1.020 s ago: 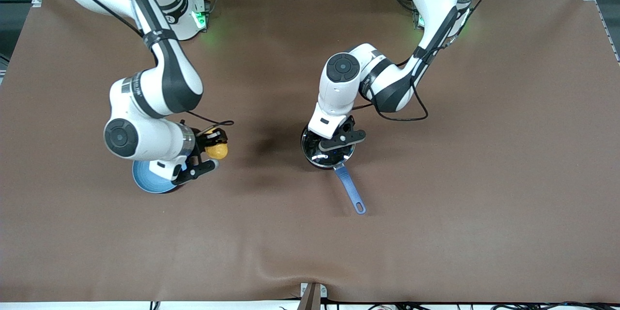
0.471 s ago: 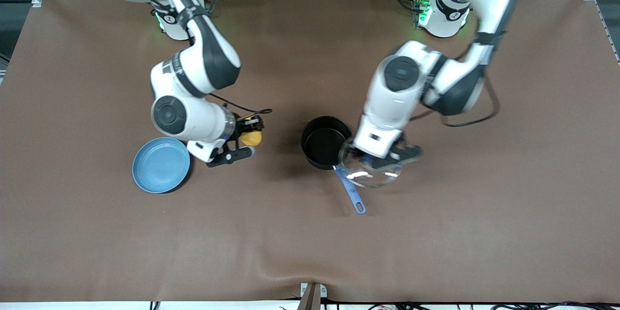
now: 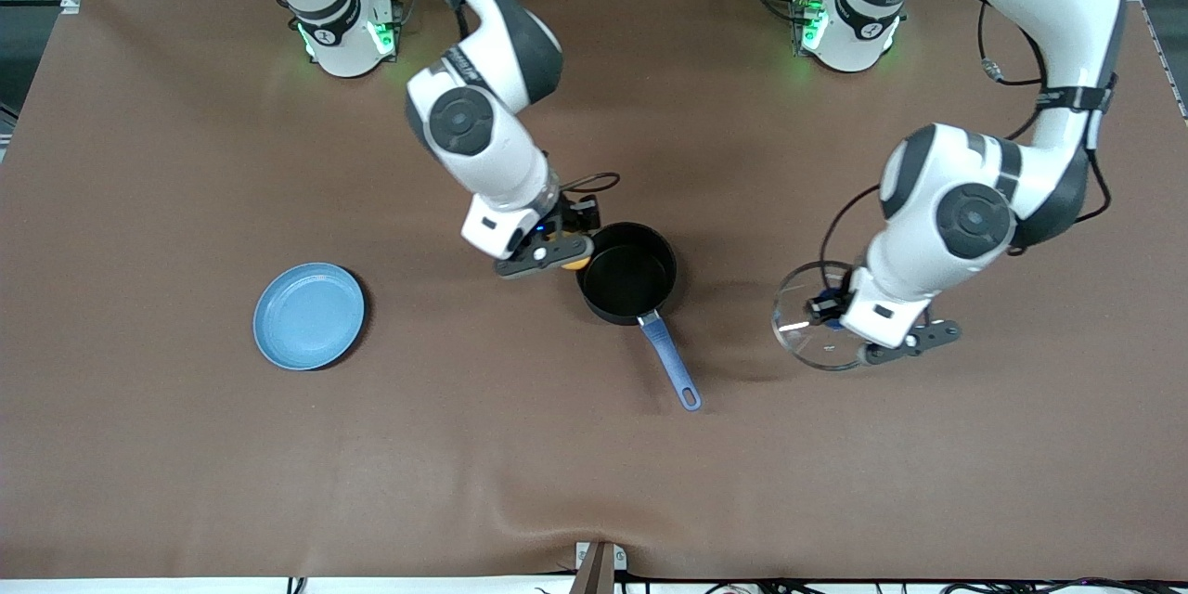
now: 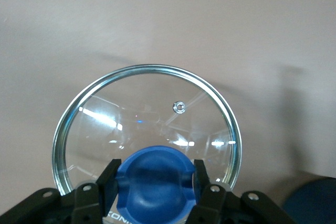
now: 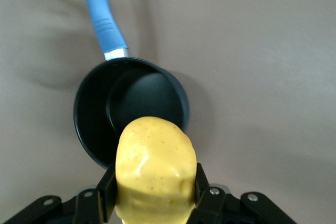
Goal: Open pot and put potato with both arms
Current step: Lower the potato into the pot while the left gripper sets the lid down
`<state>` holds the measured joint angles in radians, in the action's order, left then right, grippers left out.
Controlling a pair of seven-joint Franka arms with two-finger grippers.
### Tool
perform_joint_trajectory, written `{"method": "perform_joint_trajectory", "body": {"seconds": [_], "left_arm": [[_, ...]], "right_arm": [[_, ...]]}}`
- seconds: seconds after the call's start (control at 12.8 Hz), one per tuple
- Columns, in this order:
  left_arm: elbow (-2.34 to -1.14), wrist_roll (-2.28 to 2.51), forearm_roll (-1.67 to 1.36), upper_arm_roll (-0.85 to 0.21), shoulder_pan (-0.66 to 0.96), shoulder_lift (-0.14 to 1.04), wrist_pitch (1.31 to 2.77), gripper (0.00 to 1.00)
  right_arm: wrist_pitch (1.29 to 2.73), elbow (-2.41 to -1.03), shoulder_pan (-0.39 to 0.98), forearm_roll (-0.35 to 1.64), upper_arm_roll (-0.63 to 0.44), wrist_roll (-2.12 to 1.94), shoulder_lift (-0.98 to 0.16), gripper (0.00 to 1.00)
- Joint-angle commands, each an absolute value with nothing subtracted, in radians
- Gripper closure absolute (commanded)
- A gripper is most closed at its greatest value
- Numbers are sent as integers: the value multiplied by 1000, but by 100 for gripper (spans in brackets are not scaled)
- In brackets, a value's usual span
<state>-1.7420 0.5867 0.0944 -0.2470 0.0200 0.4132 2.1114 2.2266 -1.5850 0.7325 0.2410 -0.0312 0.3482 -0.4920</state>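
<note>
moved: both arms swung; right claw (image 3: 563,252) now beside saucepan (image 3: 627,274) rim
right claw: clamped on potato (image 5: 155,166)
left claw (image 3: 840,314): clamped on glass lid's (image 4: 147,129) knob, over surface (image 3: 928,445)
tip: centre potato above saucepan, then release low

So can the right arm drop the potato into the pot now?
Probably yes. The pot is open, its lid held aside by the left claw, and the right claw holds the potato by its rim.

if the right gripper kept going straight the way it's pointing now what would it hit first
Probably the pot: the right gripper, shut on the potato, points down at the rim's edge, so rim or table beside it; depth is unclear.
</note>
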Motion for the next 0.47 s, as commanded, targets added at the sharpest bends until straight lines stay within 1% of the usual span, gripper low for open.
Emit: {"method": "perform_joint_trajectory", "body": {"seconds": [0.0,0.08,0.31,0.39], "left_arm": [[-1891,470,66,-265,-88,376,2224,100],[-1945,410,60,-270,-144,383,2294,100],[-2077,356,54,-288,-199,385,2461,100],[-2098,326,54,-287,-212,394,2517,100]], "right_arm": [[2343,-1578,787,216,-44,360,-550,100],[2397,-1578,810,215,-46,360,-578,100],[2523,-1577,859,209,-51,385,-650,100],[2546,-1572,868,196,-49,393,-675,100]]}}
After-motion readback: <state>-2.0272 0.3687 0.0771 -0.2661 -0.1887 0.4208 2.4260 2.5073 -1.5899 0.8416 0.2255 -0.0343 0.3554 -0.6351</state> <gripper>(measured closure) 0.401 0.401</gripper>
